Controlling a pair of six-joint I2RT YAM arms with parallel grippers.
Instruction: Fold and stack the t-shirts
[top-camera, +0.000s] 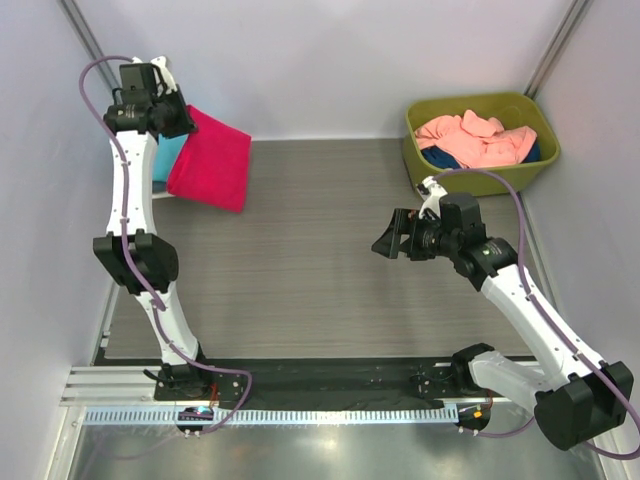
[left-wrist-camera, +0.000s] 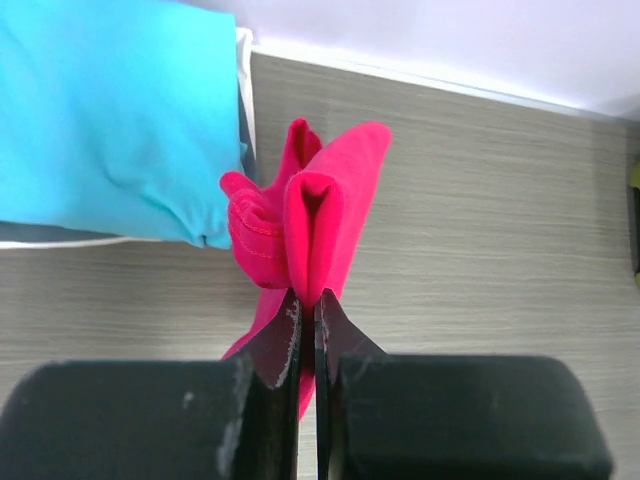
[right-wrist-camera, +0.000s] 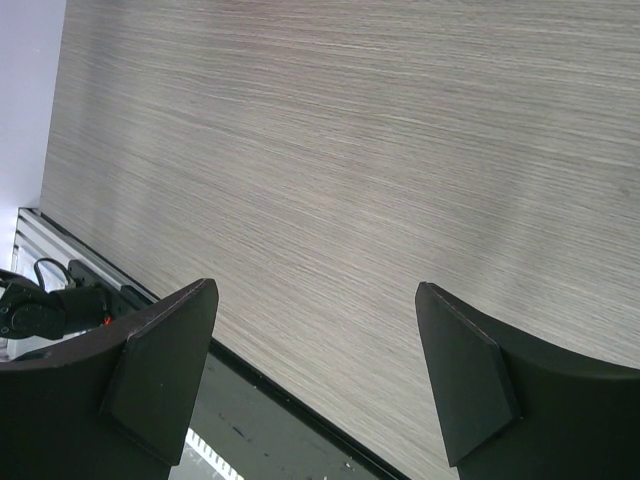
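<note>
While clamping the left gripper (left-wrist-camera: 308, 300) tight on a bunched ridge of the crimson-pink t-shirt (top-camera: 212, 160), hovering at the far left corner of the table (top-camera: 320, 260). Dangling that shirt as a folded-looking rectangle, just beside and partly over the turquoise t-shirt (left-wrist-camera: 110, 120). Looking like the placing step: bringing a finished fold to the stack, not yet letting go.

Reading progress as part-way, judging by the layout. Counting turquoise as done, lying flat on top, with slivers of white cloth (left-wrist-camera: 244, 60) and darker cloth (left-wrist-camera: 244, 125) peeking out beneath it. Counting crimson-pink as nearly done. Leaving plenty, though: spotting a crumpled salmon-pink t-shirt (top-camera: 475, 140) heaped in the olive-green tub (top-camera: 470, 182) at the far right, with a dark blue t-shirt (top-camera: 537, 152) tucked behind it, both waiting to be pulled out and folded.

Holding the right gripper (top-camera: 386, 243) over mid-table, jaws spread wide, grasping nothing.

Getting from the top view what neither wrist camera gives: the tub, both arms, the whole outline of the hanging shirt. Getting from the left wrist the close-up: jaws pressed together on a doubled fold, a stitched hem curling off to the left, the layers under the turquoise. Getting from the right wrist only bare woodgrain between parted fingers (right-wrist-camera: 160, 370) and a strip of mounting rail (right-wrist-camera: 40, 245) at the near edge.
</note>
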